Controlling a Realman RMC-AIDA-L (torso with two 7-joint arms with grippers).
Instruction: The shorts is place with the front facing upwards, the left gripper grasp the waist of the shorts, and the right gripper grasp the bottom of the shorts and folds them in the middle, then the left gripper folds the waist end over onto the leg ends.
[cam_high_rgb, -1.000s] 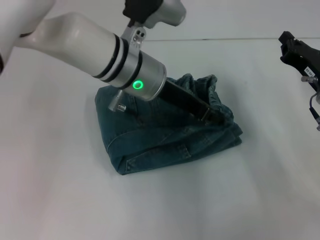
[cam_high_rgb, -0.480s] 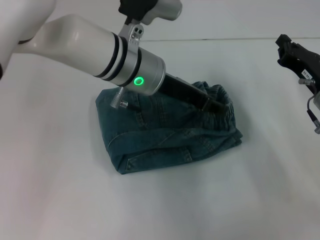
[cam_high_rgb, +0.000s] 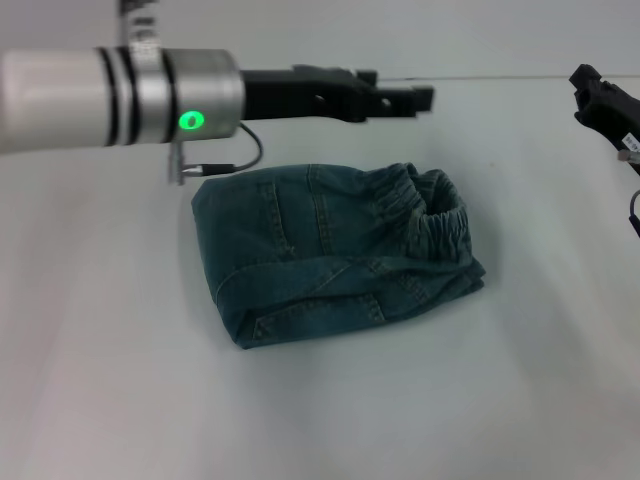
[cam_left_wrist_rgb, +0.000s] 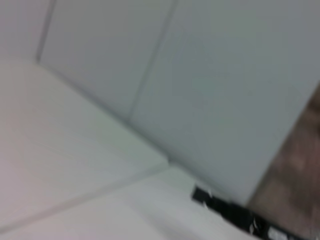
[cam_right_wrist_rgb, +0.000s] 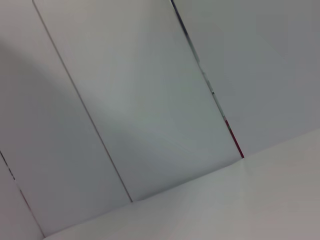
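The shorts (cam_high_rgb: 320, 255) lie folded into a compact blue-green denim bundle in the middle of the white table. Their gathered elastic waist (cam_high_rgb: 437, 212) rests on top at the right end. The leg ends are hidden under the folded layers, and no print shows. My left gripper (cam_high_rgb: 405, 90) hovers above and behind the bundle, pointing right, open and holding nothing. The right gripper (cam_high_rgb: 603, 103) hangs at the far right edge, well away from the shorts. In the left wrist view a black shape (cam_left_wrist_rgb: 225, 212) shows far off. The right wrist view shows no shorts.
The white table (cam_high_rgb: 330, 410) spreads around the bundle on all sides. Pale wall panels (cam_right_wrist_rgb: 140, 100) stand behind the table's far edge. A thin cable (cam_high_rgb: 245, 155) loops under the left wrist.
The left gripper let go of the waist, rose off the shorts and swung level above them. The waistband stayed bunched up on the bundle. The right gripper barely moved.
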